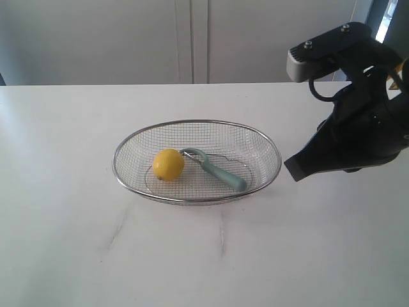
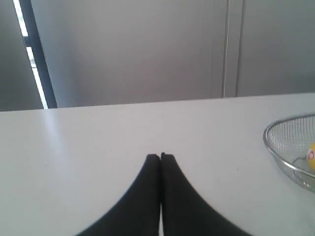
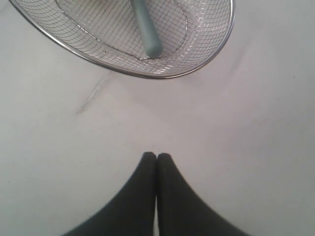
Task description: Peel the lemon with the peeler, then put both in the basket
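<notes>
Yellow lemon, peeler already in basket, peeling unclear; left fingers, right fingers pinched together, empty.

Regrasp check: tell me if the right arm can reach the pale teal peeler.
Probably yes: the shut right gripper faces the silver wire-mesh basket, teal peeler handle nearest, only the rim between.

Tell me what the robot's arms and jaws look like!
The right arm is chunky and black, with a grey block on top showing two round bolts, a looping black cable and a bit of yellow marking. Both pairs of jaws are smooth, black and taper to narrow tips.
</notes>
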{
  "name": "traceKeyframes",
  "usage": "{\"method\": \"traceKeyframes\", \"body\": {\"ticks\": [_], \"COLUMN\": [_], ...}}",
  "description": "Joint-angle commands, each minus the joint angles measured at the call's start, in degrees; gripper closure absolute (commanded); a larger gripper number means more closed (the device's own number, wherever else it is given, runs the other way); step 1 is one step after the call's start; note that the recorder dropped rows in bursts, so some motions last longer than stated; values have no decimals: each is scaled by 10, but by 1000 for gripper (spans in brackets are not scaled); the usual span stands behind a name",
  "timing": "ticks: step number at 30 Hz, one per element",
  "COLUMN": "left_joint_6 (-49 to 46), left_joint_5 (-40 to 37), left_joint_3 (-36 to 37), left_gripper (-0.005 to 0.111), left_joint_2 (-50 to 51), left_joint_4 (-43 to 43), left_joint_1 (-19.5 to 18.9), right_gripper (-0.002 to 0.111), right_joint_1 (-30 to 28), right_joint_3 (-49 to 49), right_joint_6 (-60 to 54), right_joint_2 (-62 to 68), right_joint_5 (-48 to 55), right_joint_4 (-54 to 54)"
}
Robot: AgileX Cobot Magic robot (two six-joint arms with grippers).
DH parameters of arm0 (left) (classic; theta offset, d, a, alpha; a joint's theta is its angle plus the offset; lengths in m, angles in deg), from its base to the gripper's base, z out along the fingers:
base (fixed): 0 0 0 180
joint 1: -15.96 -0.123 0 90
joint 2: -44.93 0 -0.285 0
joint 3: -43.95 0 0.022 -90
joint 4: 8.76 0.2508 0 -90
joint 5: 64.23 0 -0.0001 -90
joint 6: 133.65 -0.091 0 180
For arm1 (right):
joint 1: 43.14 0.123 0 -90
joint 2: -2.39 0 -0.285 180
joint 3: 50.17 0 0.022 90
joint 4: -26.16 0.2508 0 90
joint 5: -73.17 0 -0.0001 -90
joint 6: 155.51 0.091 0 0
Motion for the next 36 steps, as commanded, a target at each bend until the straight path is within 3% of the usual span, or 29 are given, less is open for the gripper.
{"method": "traceKeyframes", "body": {"ticks": [1, 5, 14, 36], "left_joint_6": [3, 7, 30, 30], "left_joint_5": [-83, -198, -185, -185], "left_joint_3": [2, 2, 2, 2], "left_gripper": [107, 107, 107, 107], "left_joint_2": [-3, -3, -3, -3], "left_joint_4": [25, 38, 44, 44], "left_joint_1": [-2, -2, 20, 19], "right_gripper": [108, 108, 108, 108], "right_joint_1": [-3, -3, -3, -3], "right_joint_3": [1, 1, 1, 1], "right_joint_6": [0, 0, 0, 0], "right_joint_2": [-4, -4, -4, -4], "right_joint_5": [-6, -6, -7, -7], "right_joint_4": [-1, -1, -1, -1]}}
